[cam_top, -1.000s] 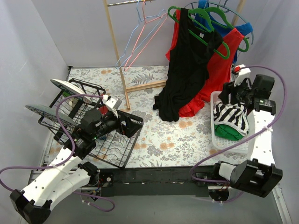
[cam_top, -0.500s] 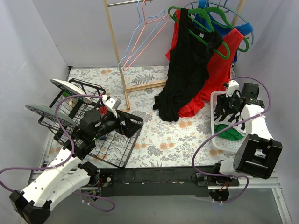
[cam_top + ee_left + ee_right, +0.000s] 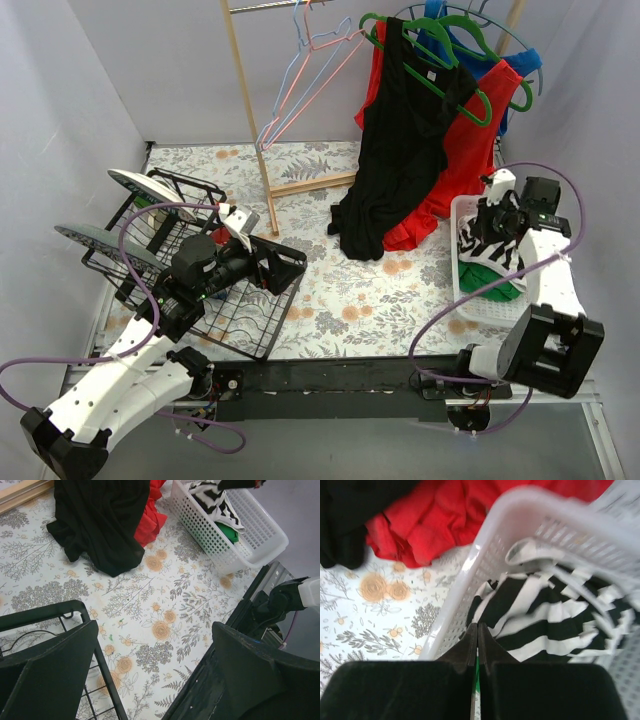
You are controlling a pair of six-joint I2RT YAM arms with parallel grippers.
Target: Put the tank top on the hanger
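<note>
The black-and-white striped tank top lies bunched in the white basket at the right, on top of a green garment. My right gripper reaches into the basket, shut on the tank top's near edge, and the stripes draw up to its tips. The pale pink hanger hangs from the rail at the back. My left gripper stands wide open with nothing in it, above the floral cloth beside a wire rack.
A black top and a red top hang on green hangers and trail onto the table left of the basket. A light blue hanger hangs beside the pink one. The black wire rack with plates fills the left.
My right gripper has swung lower into the basket and its jaws have shut on the striped fabric, which is now bunched toward it. The left arm has not moved.
</note>
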